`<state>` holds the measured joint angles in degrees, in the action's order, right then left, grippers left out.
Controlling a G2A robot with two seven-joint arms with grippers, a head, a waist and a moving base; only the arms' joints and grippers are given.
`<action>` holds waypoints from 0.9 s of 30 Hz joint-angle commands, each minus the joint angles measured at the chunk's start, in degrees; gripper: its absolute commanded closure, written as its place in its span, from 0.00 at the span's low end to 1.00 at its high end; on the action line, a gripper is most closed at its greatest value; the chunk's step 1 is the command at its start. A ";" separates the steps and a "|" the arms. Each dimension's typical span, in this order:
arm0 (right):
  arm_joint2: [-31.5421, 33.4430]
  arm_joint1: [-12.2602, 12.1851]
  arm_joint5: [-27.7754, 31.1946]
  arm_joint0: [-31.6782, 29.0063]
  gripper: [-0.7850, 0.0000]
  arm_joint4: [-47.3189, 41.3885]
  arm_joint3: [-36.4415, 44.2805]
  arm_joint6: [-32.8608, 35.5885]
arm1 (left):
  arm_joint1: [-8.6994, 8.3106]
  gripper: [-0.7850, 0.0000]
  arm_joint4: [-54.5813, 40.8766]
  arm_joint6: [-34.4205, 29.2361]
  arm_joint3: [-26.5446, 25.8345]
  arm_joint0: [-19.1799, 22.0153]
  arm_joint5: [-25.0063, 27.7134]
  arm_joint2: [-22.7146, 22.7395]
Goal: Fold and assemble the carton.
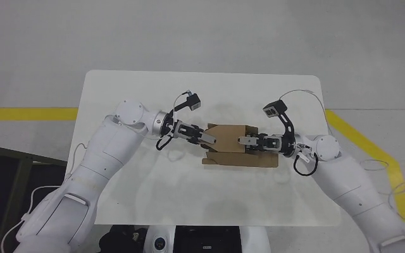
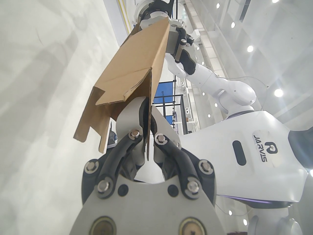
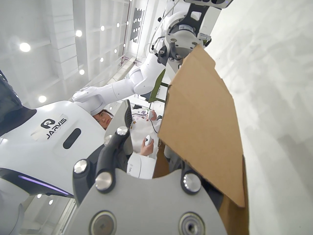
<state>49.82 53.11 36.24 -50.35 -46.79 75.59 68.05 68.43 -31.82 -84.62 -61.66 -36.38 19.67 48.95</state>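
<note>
One carton (image 1: 228, 150), long axis running left-right.

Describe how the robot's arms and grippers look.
The left arm and right arm are glossy white rounded shells. Each wrist carries a black camera on a black bracket, trailing thin cables. The left gripper and right gripper have silver fingers, black linkages and grey screwed baseplates.

- Carton (image 1: 237, 148): plain brown, unprinted.
- Desk (image 1: 190, 196): white.
- Floor (image 1: 190, 31): pale grey, crossed by a yellow stripe (image 1: 38, 114).
- Left pincer (image 2: 148, 113): silver and black.
- Right pincer (image 1: 245, 140): silver and black too.
</note>
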 commanded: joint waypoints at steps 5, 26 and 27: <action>-0.10 0.41 -0.54 1.00 0.62 2.81 -0.64 0.54 | 0.18 1.00 -0.09 -0.08 -0.01 0.51 -0.08 -0.33; -0.83 1.42 -0.39 1.34 1.00 5.54 -2.11 0.39 | 0.71 1.00 -1.42 -0.22 0.26 1.14 -0.22 -1.26; -0.88 1.46 -0.43 1.37 1.00 5.65 -2.18 0.43 | 0.69 0.88 -1.53 -0.24 0.23 1.16 -0.25 -1.17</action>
<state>48.98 54.53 35.83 -49.00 -41.22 73.47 68.46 69.14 -33.24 -84.84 -61.39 -35.24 19.45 47.69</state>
